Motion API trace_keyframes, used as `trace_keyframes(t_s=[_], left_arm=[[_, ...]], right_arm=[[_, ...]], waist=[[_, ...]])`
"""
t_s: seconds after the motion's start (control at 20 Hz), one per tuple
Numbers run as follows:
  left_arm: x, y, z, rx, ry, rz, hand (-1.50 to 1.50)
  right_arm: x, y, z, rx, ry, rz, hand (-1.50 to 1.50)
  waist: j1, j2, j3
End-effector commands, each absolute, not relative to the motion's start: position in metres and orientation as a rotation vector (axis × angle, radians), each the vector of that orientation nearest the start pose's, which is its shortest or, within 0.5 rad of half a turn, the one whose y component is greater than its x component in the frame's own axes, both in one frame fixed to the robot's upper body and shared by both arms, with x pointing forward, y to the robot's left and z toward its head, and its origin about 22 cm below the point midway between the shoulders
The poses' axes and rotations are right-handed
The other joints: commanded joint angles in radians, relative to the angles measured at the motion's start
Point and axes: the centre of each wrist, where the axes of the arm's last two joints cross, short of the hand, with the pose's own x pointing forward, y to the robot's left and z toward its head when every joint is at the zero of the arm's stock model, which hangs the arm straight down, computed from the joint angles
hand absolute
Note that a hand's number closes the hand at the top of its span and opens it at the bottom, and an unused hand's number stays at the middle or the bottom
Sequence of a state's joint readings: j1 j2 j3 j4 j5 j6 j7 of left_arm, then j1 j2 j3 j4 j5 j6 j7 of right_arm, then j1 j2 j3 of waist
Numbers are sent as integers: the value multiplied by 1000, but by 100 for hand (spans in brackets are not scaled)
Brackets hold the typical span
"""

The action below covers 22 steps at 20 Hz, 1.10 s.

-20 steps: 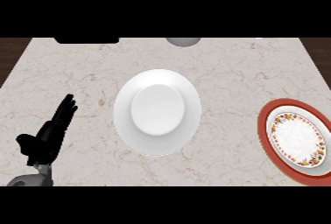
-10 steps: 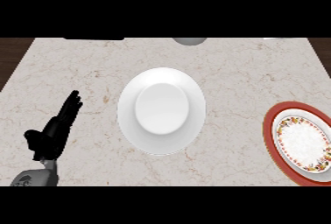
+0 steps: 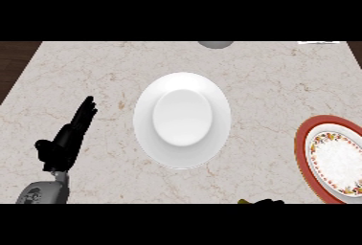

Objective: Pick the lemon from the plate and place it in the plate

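**Right hand edges into view with something yellow**

At the left, the left hand rests open, fingers straight, as before. The white plate sits mid-surface, empty. New at the bottom edge, the right hand appears, fingers unclear, beside a yellow sliver, possibly the lemon. The red-rimmed plate lies right.

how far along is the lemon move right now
Done: nothing visibly placed; the white plate and the red-rimmed plate both show no lemon. In hand: a dark shape with a yellowish bit at the bottom edge may be the right hand carrying it; unclear. The left hand rests open. Left: setting the lemon down.
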State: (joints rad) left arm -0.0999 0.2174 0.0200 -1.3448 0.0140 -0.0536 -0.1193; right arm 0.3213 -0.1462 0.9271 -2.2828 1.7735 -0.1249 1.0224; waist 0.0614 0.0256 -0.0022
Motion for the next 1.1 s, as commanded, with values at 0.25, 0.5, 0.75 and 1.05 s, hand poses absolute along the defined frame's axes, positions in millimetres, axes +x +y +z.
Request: trace_keyframes(t_s=[0.25, 0.5, 0.75, 1.05], left_arm=[[270, 281, -12, 88, -1548, -221, 0], [267, 290, -17, 105, -1548, -211, 0], [278, 276, -6, 88, -1566, -221, 0], [274, 276, -12, 87, -1537, -196, 0]], right_arm=[[150, -78, 108, -1213, -1382, 412, 150], [173, -84, 111, -1154, -1401, 185, 150], [229, -81, 95, -1156, -1286, 163, -150], [267, -75, 97, -1071, -1348, 5, -150]], waist=[[19, 5, 0], [20, 4, 2], [30, 3, 4], [14, -8, 5]])
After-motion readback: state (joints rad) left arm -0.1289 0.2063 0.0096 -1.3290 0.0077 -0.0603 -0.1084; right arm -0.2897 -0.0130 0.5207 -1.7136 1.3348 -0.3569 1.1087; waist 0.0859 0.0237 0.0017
